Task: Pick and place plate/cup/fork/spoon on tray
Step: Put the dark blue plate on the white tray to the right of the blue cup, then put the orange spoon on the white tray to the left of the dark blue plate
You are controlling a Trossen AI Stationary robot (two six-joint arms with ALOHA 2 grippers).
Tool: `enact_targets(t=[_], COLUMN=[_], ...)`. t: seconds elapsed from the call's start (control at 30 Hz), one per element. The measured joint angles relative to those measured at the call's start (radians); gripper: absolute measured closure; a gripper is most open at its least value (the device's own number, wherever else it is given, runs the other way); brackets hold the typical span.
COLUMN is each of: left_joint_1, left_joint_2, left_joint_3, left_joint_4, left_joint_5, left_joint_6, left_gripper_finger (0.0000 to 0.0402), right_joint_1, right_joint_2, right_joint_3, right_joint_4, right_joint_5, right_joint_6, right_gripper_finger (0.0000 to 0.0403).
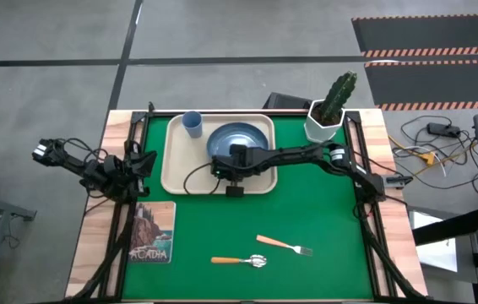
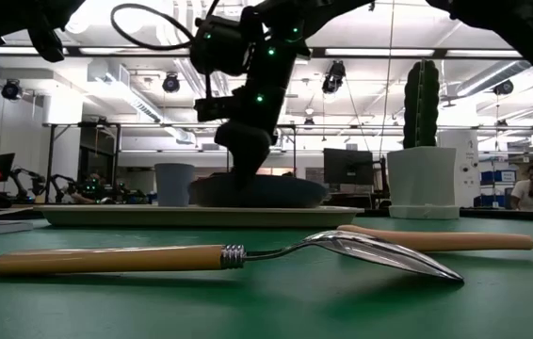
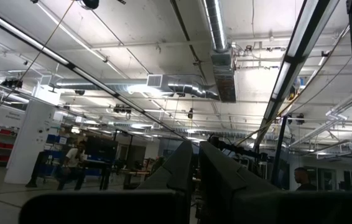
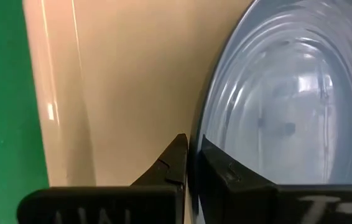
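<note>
The right gripper (image 1: 237, 160) pinched the plate's (image 1: 241, 137) rim, plate resting on the tray (image 1: 175, 165) beside the cup (image 1: 192, 123). It should spread its jaws fully, then lift straight. The left gripper (image 3: 196, 167), jaws pressed together, waited off-table.

Dark jointed arms (image 1: 298, 154), black cables, green lights

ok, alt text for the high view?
The right tool grips the plate rim on the tray, with the cup at the tray's far corner. The fork and spoon lie on the green mat, and the left arm waits at the table's left edge.
</note>
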Motion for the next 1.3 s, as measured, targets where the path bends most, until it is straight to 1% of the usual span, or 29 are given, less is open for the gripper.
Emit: enact_targets(t=[0.2, 0.33, 0.53, 0.6, 0.67, 0.87, 1.0, 1.13, 1.3], left_joint_1=[0.0, 0.0, 0.0, 0.0, 0.0, 0.0, 0.0, 0.0, 0.0], left_joint_2=[0.0, 0.0, 0.0, 0.0, 0.0, -0.001, -0.001, -0.001, -0.001], left_joint_3=[0.0, 0.0, 0.0, 0.0, 0.0, 0.0, 0.0, 0.0, 0.0], left_joint_4=[0.001, 0.001, 0.001, 0.001, 0.001, 0.001, 0.001, 0.001, 0.001], left_joint_5=[0.0, 0.0, 0.0, 0.0, 0.0, 0.0, 0.0, 0.0, 0.0], left_joint_6=[0.0, 0.0, 0.0, 0.0, 0.0, 0.0, 0.0, 0.0, -0.001], left_gripper_finger=[0.0391, 0.0391, 0.0391, 0.0391, 0.0391, 0.0391, 0.0391, 0.0391, 0.0391], right_joint_1=[-0.008, -0.014, -0.02, -0.022, -0.025, -0.031, -0.031, -0.011, 0.058], right_joint_2=[0.0, 0.0, 0.0, 0.0, 0.0, 0.0, -0.004, -0.052, -0.141], right_joint_3=[0.006, -0.007, -0.03, -0.03, -0.031, -0.031, -0.027, -0.027, -0.06], right_joint_4=[-0.007, 0.004, 0.003, 0.003, 0.003, 0.005, -0.009, -0.057, -0.079], right_joint_5=[-0.016, -0.061, -0.062, -0.077, -0.088, -0.087, -0.088, -0.087, -0.087], right_joint_6=[0.003, 0.006, 0.015, 0.014, 0.024, 0.049, 0.055, 0.085, 0.112], right_gripper_finger=[0.039, 0.039, 0.0389, 0.0384, 0.0371, 0.0308, 0.0275, 0.0259, 0.0255])
